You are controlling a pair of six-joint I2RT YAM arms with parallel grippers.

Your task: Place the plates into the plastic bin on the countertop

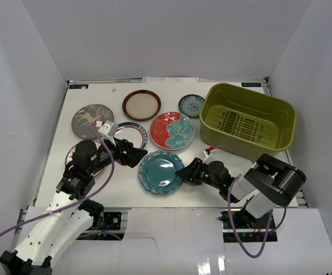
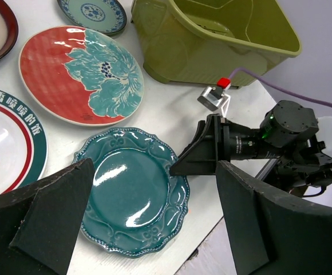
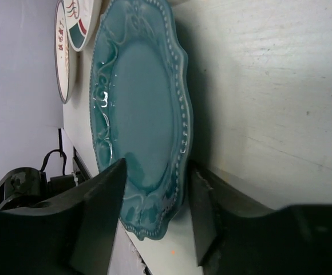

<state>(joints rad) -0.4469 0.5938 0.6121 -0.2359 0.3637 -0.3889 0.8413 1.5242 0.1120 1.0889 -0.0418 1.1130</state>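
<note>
A teal scalloped plate (image 1: 161,172) (image 2: 133,192) (image 3: 140,114) lies flat near the countertop's (image 1: 120,189) front edge. My right gripper (image 1: 183,173) (image 3: 156,172) straddles its right rim, one finger over the face and one under the edge, with a gap showing on both sides. Just left of that plate hovers my left gripper (image 1: 137,156) (image 2: 154,166), wide open and holding nothing. The olive-green plastic bin (image 1: 212,123) (image 2: 212,57) stands at the back right with nothing in it.
Other plates lie behind: red-and-teal floral (image 1: 172,130) (image 2: 80,74), small teal-rimmed (image 1: 191,105), dark red-rimmed (image 1: 141,104), grey with deer (image 1: 92,120), striped-rim (image 1: 133,133) (image 2: 6,143). Another plate (image 1: 71,154) is partly hidden under my left arm. White walls enclose the surface.
</note>
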